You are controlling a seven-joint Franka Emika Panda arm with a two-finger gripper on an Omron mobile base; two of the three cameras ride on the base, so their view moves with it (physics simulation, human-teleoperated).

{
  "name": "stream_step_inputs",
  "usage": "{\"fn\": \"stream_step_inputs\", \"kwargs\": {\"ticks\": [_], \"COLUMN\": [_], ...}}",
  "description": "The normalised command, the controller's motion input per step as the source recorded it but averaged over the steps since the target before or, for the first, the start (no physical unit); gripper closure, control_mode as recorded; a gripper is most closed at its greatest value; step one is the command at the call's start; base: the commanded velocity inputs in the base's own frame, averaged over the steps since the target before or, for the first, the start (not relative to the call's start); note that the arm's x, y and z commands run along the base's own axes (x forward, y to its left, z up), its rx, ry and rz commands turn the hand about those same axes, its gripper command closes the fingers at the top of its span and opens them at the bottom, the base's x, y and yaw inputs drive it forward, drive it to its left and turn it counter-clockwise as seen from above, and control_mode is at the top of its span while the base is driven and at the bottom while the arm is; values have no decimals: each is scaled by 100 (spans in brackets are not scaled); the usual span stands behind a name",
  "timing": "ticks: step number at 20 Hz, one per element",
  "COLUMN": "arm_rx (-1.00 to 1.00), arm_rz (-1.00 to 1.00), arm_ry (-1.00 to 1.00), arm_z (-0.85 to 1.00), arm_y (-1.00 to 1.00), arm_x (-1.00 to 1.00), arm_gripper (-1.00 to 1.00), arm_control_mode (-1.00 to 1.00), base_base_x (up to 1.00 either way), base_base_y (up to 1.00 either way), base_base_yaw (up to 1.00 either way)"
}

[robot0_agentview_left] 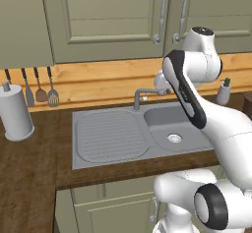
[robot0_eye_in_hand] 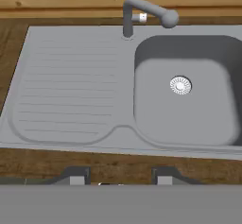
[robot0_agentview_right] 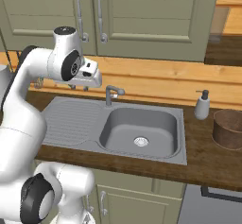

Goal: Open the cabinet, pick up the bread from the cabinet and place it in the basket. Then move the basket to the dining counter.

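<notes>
The sage-green cabinet hangs on the wall above the sink, both doors shut, with two curved grey handles side by side. The bread is hidden behind the shut doors. On the worktop at the far right stands the round brown basket. My gripper hovers over the sink and points down, well below the cabinet handles and far left of the basket. Its fingertips are spread apart with nothing between them. The hand shows in front of the wooden backsplash. The dining counter is out of view.
A grey sink with a drainboard and a faucet lies under the hand. A soap dispenser stands left of the basket. A paper towel roll and hanging utensils are at the left. Low cupboards sit below.
</notes>
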Motion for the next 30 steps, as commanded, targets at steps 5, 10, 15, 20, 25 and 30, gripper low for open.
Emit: {"fn": "stream_step_inputs", "kwargs": {"ticks": [5, 10, 15, 20, 25, 30], "arm_rx": [0, 4, 5, 1, 0, 0], "arm_rz": [0, 0, 2, -1, -9, -1], "arm_ry": [-15, -76, -64, -25, 3, 8], "arm_z": [0, 42, 96, 99, 65, 42], "arm_y": [-11, 0, 1, 21, 6, -1], "arm_x": [-54, -55, 0, 28, 25, 27], "arm_gripper": [-100, -100, -100, -100, -100, -100], "arm_control_mode": [-100, -100, -100, -100, -100, -100], "base_base_x": [0, 0, 0, 0, 0, 0], "base_base_y": [0, 0, 0, 0, 0, 0], "base_base_yaw": [0, 0, 0, 0, 0, 0]}}
